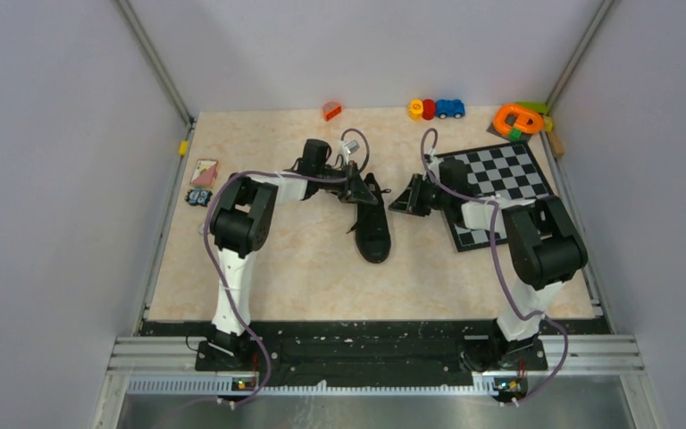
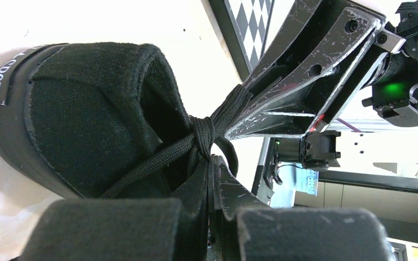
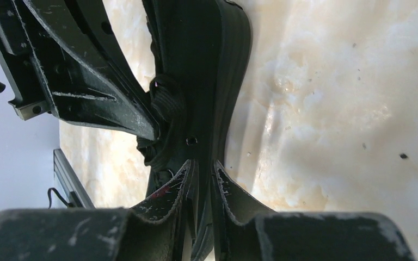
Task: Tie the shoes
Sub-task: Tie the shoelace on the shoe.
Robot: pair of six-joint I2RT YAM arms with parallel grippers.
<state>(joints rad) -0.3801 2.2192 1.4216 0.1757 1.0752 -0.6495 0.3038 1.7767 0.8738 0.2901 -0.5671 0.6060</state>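
Reaching for the free loop with the right fingers looks to be the step in hand. From the top camera the sneaker (image 1: 373, 228) lies lengthwise at the centre of the surface (image 1: 295, 268), the left fingers (image 1: 357, 188) at its upper end and the right fingers (image 1: 408, 198) just to its right, with the chessboard (image 1: 514, 170) beyond them. From the left wrist, the laces (image 2: 158, 157) cross in a knot (image 2: 204, 136) at mid-frame beside the collar; one strand runs up behind the right fingers, and another drops between the left fingers at the bottom edge, closed narrow around it. From the right wrist, the right fingers at the bottom stand almost together beside the sole, though it is too dark to make out whether any strand is between them; the left fingers at upper left clamp a bunch of lace. Next, I judge, the right fingers should move in to the shoe and open to take the loop, the left holding still, without dragging the sneaker
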